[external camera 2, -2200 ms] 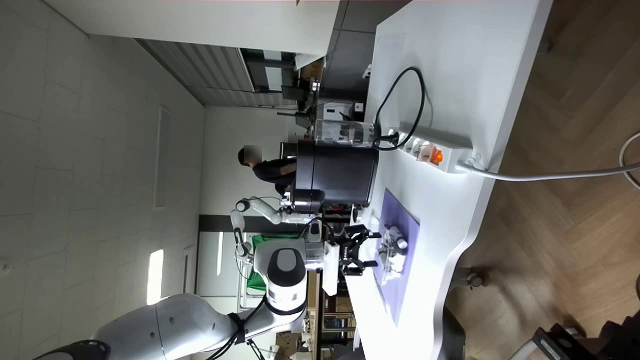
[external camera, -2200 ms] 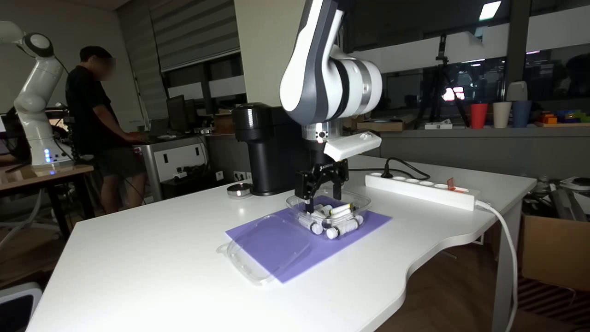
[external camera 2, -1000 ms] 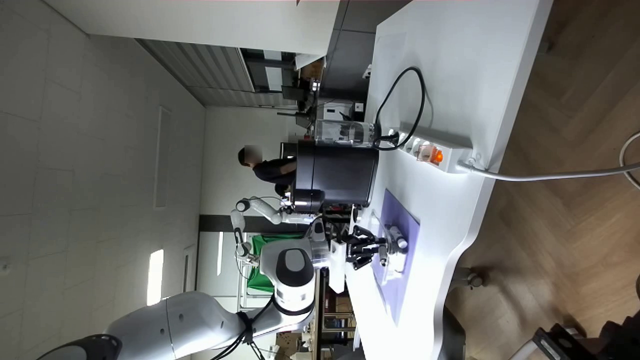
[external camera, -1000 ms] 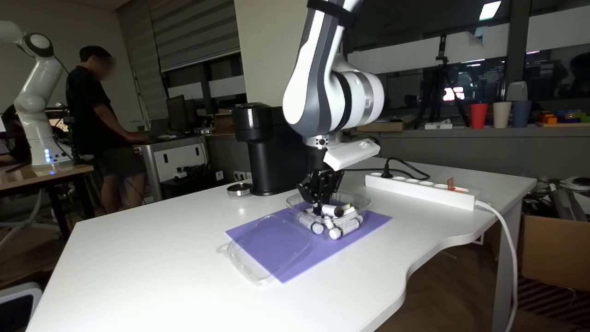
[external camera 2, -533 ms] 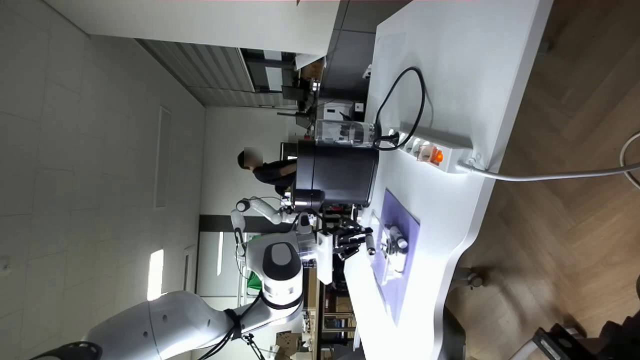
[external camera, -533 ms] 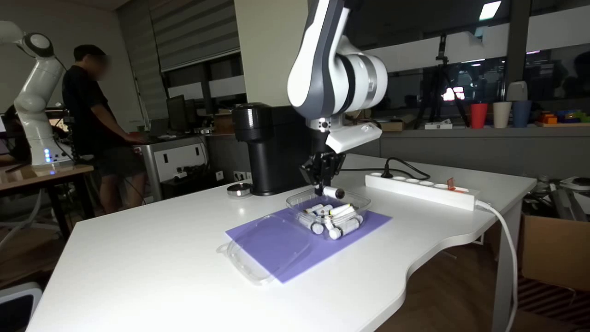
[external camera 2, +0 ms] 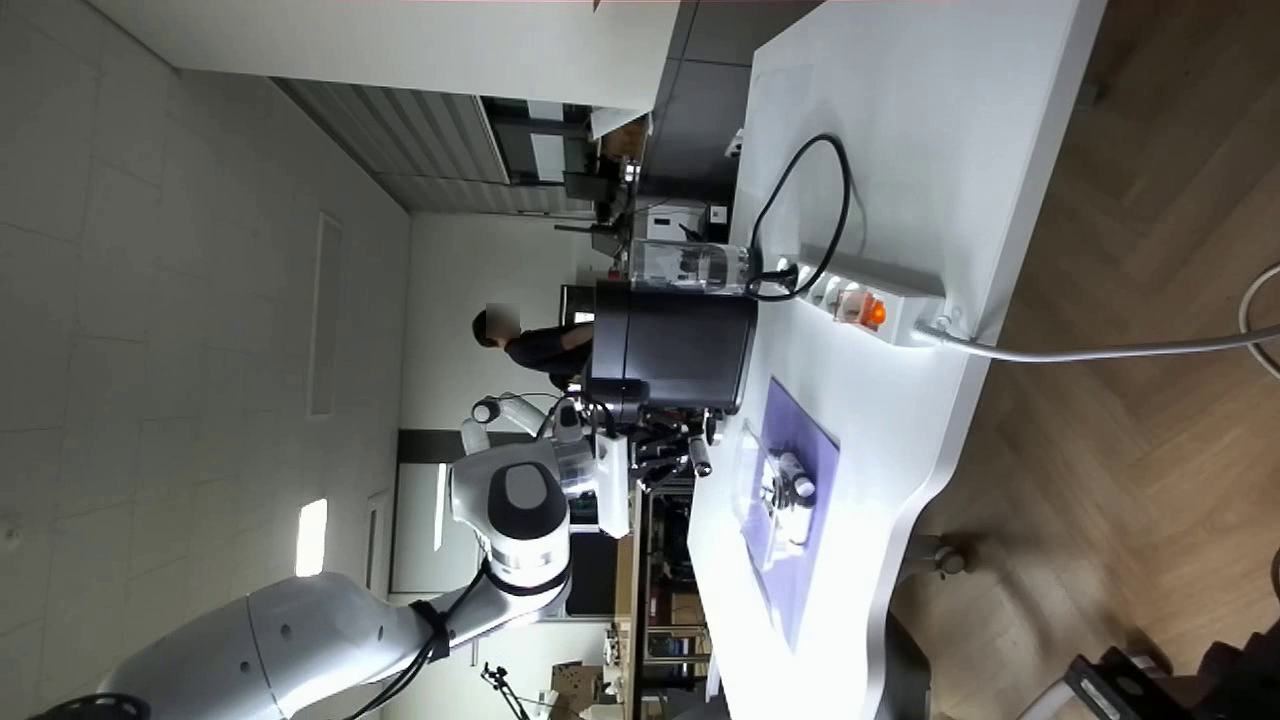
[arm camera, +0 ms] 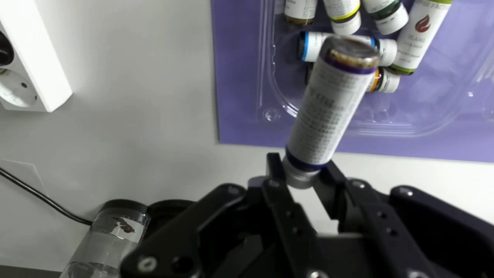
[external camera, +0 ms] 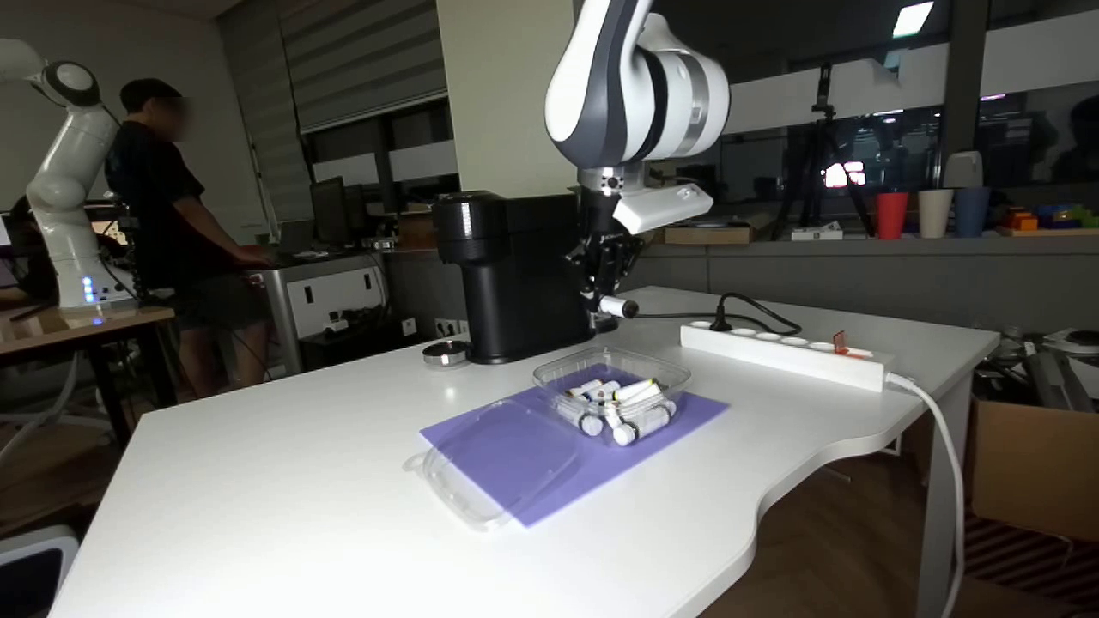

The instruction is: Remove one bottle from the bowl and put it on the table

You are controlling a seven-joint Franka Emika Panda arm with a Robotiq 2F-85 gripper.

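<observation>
White table (external camera: 343,481) under it all. Your gripper (arm camera: 303,172) is pinched on a bottle (arm camera: 328,112) by its cap end, up in the air above the bowl's (external camera: 678,388) rim. Looks like lift's done; next you swing aside, lower it to the table, release.

The hand (arm camera: 303,173) is black. The bottle (arm camera: 328,116) in it has a white label with tiny dark writing, a dark purple stripe near each end, and a brown bottom. Lower than the hand, the bowl (arm camera: 417,110) is see-through. The other bottles (arm camera: 418,36) there are white with blue, orange, yellow or green stripes, and one has a red drop on it. The mat (arm camera: 239,96) down there is purple, and the tabletop (external camera: 300,481) is white.
</observation>
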